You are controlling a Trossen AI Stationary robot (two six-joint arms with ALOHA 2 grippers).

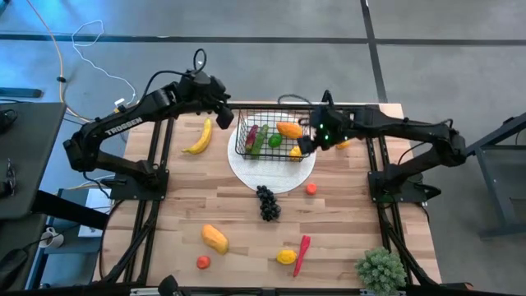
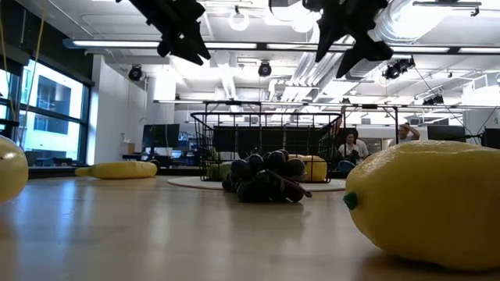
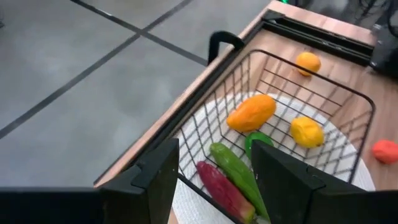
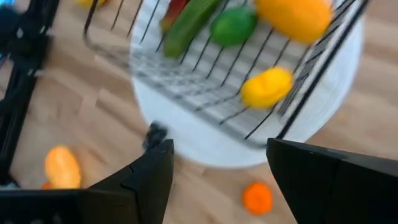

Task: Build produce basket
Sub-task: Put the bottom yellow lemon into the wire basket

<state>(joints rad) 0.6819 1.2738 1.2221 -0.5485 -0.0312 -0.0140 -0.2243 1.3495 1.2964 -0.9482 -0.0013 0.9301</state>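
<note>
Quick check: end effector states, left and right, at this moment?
Left end effector: open, empty, above the black wire-mesh basket's left end.
Right end effector: open, empty, above the basket's right end.

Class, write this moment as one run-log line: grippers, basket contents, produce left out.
left gripper: open, over basket | right gripper: open, over basket | basket: five items, on plate | outside: banana, grapes, chili

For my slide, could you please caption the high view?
Both grippers, left and right, hover at opposite ends of the partly filled wire basket on its white plate; banana and grapes remain outside.
</note>
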